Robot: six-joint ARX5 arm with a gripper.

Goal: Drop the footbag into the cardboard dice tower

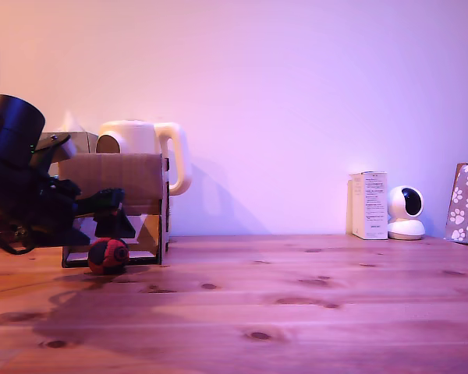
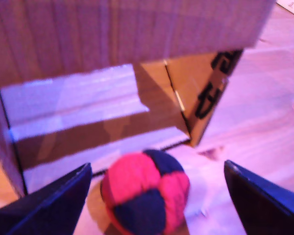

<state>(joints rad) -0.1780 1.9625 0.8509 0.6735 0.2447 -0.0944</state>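
Observation:
The red and black footbag (image 1: 108, 255) (image 2: 146, 193) rests on the wooden table right in front of the cardboard dice tower (image 1: 117, 206) (image 2: 112, 58), at the lower opening with its pale ramp. My gripper (image 1: 109, 226) (image 2: 157, 196) hovers just above the ball on the exterior view's left, open. In the wrist view its two dark fingers (image 2: 54, 200) stand wide on either side of the footbag without touching it.
A cream kettle (image 1: 144, 148) stands behind the tower. At the exterior view's right are a white box (image 1: 369, 205), a small white camera (image 1: 406, 213) and a paw-print box (image 1: 466, 204). Wooden tabletop (image 1: 296, 304) stretches between.

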